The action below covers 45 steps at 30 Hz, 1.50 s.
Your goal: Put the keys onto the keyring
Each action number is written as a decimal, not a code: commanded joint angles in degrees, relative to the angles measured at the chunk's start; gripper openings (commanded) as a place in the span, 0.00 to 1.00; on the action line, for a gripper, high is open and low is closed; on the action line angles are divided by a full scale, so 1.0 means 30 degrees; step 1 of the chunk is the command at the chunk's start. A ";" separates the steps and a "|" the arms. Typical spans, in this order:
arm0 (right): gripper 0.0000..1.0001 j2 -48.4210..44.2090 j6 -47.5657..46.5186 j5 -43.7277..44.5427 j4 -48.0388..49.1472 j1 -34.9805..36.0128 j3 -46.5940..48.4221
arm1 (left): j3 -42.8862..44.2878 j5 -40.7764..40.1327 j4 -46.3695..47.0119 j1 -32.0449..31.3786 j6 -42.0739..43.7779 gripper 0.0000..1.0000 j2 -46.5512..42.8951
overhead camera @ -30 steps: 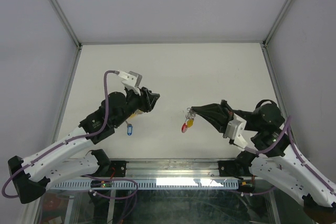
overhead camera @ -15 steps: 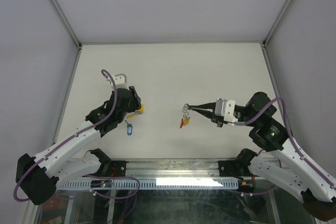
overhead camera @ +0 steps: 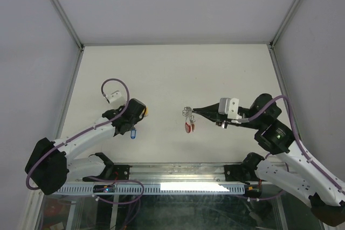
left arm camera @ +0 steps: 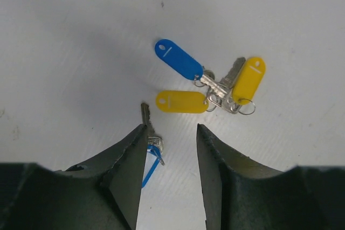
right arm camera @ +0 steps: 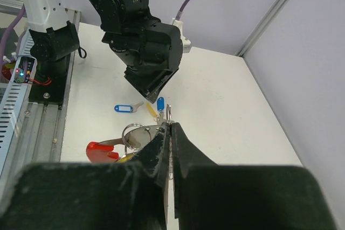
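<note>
In the left wrist view, three keys lie bunched on the white table: a blue tag (left arm camera: 178,58) and two yellow tags (left arm camera: 181,101) (left arm camera: 249,79). A fourth key (left arm camera: 147,125) with a blue tag lies below my left finger. My left gripper (left arm camera: 171,133) is open and low over them, also seen in the top view (overhead camera: 139,116). My right gripper (right arm camera: 171,125) is shut on the keyring, gripping its silvery ring (right arm camera: 135,133), and the red crescent (right arm camera: 102,151) hangs below. In the top view the right gripper (overhead camera: 191,112) holds the keyring (overhead camera: 188,127) mid-table.
The left arm's black wrist (right arm camera: 145,41) fills the upper middle of the right wrist view. A lone blue-tagged key (overhead camera: 132,133) lies near the other keys. Grey walls and metal posts (overhead camera: 69,25) enclose the table.
My left gripper has swung down and back toward the keys, now low over them. My right gripper has turned and shifted slightly left with the keyring.
</note>
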 commanded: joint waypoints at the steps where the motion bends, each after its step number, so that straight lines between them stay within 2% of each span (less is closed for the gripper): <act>1: 0.00 0.0023 0.0637 0.0314 0.0858 0.0094 0.0367 | -0.0566 -0.0099 -0.0002 0.0068 -0.2180 0.40 -0.0219; 7: 0.00 0.0048 0.0821 0.0343 0.0885 0.0079 0.0217 | -0.1713 0.0730 0.0580 0.0088 -0.2834 0.40 -0.0393; 12: 0.00 0.0027 0.0968 0.0366 0.0887 0.0121 0.0183 | -0.2032 0.1592 0.1701 0.0060 -0.2739 0.40 0.0677; 20: 0.00 -0.0166 0.1197 0.0499 0.0778 0.0173 0.0089 | -0.2135 0.2160 0.2673 0.0046 -0.2375 0.35 0.1122; 26: 0.00 -0.0201 0.1211 0.0595 0.0660 0.0201 0.0059 | -0.2281 0.2612 0.2625 -0.0035 -0.2496 0.30 0.0865; 34: 0.00 -0.0171 0.1270 0.0649 0.0624 0.0258 -0.0019 | -0.1578 0.1747 0.0619 -0.0685 -0.3503 0.29 0.0919; 45: 0.00 -0.0353 0.1359 0.0735 0.0558 0.0253 -0.0195 | -0.0928 0.1730 0.0200 -0.1446 -0.3959 0.28 0.1327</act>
